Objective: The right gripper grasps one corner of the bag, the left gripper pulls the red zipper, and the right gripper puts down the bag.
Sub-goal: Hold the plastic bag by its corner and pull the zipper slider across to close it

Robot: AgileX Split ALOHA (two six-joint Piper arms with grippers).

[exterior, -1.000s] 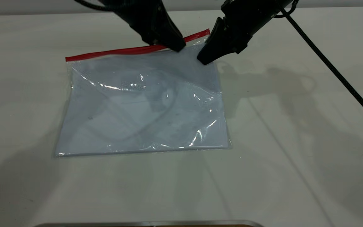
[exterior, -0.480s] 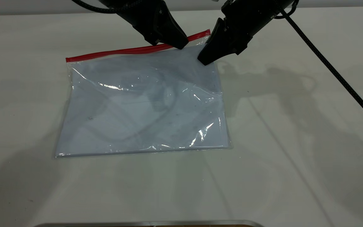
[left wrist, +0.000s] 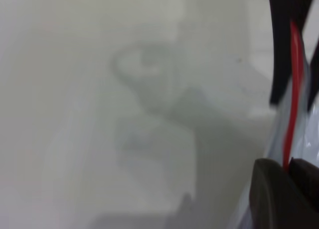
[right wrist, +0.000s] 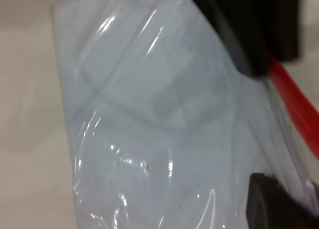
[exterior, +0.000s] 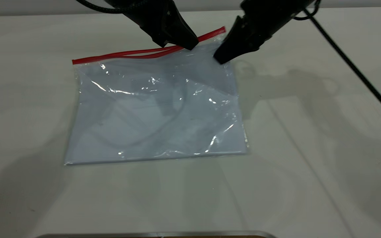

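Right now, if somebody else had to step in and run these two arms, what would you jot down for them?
Right gripper: jaws shut on the bag's far right corner, which is raised off the table.
Left gripper: jaws shut on the red zipper, partway along the far edge near that corner.
Bag: the rest lies flat on the table, white sheets inside. The red strip looks split into two lines left of the left gripper, so that stretch seems open.
Done: corner grasped, zipper gripped.
Left: finish the zipper pull, then set the bag down.
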